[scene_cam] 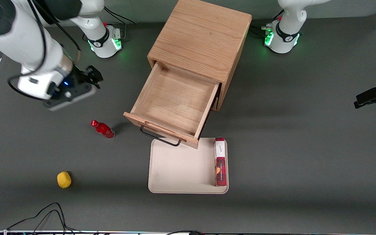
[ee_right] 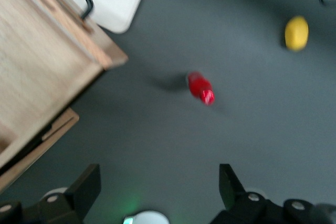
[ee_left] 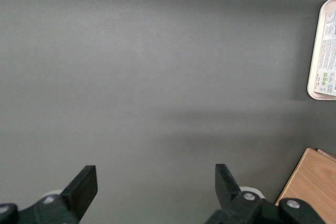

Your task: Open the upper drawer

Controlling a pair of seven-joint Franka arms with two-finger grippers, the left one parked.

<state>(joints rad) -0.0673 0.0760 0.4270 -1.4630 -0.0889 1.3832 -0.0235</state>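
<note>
Upper drawer (scene_cam: 174, 103) pulled far out of cabinet (scene_cam: 201, 39), frame centre, box bare inside, black handle (scene_cam: 159, 137) overhanging tray (scene_cam: 178, 169). Gripper (scene_cam: 93, 76) upper left of frame, raised above table, fingers spread wide, holding nothing. Red bottle (scene_cam: 102, 129) and yellow ball (scene_cam: 64, 179) lower left.

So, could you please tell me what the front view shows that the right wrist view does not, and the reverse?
Only the front view shows the whole cabinet, the red box lying on the tray, and the gripper from outside, raised above the table toward the working arm's end.

Only the right wrist view shows the gripper's open fingers close up, holding nothing.

Both show the upper drawer pulled out and empty, its black handle, the tray, the red bottle and the yellow object.
</note>
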